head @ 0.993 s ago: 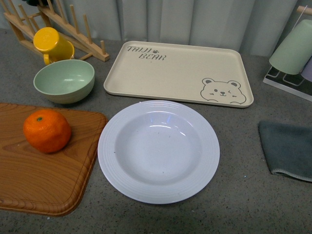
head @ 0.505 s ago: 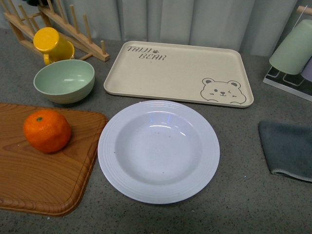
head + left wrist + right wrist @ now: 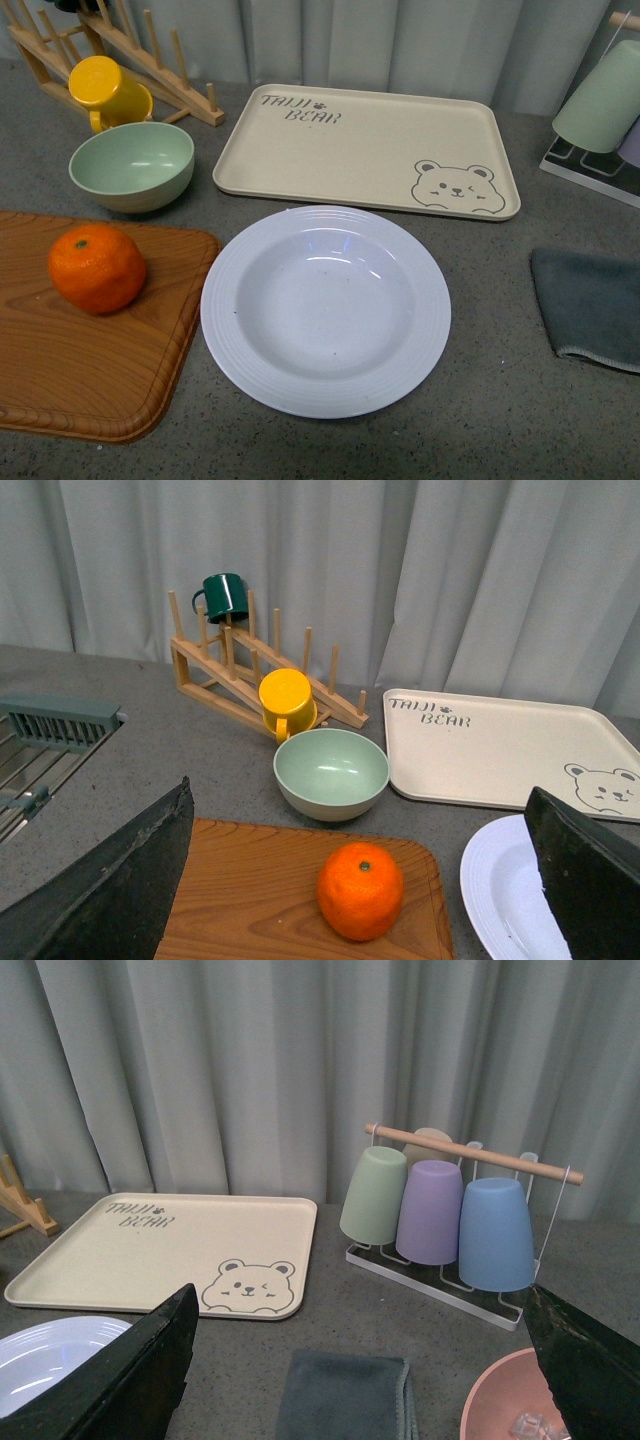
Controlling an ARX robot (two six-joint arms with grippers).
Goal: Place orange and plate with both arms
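The orange sits on a wooden cutting board at the left. It also shows in the left wrist view, between the fingers of my left gripper, which is open and held back above it. The white ridged plate lies on the grey counter in the middle, empty; its edge shows in the left wrist view and the right wrist view. My right gripper is open and empty above a grey cloth. Neither arm shows in the front view.
A beige bear tray lies behind the plate. A pale green bowl, a yellow cup and a wooden rack stand at the back left. A cup rack, a pink bowl and the cloth are at the right.
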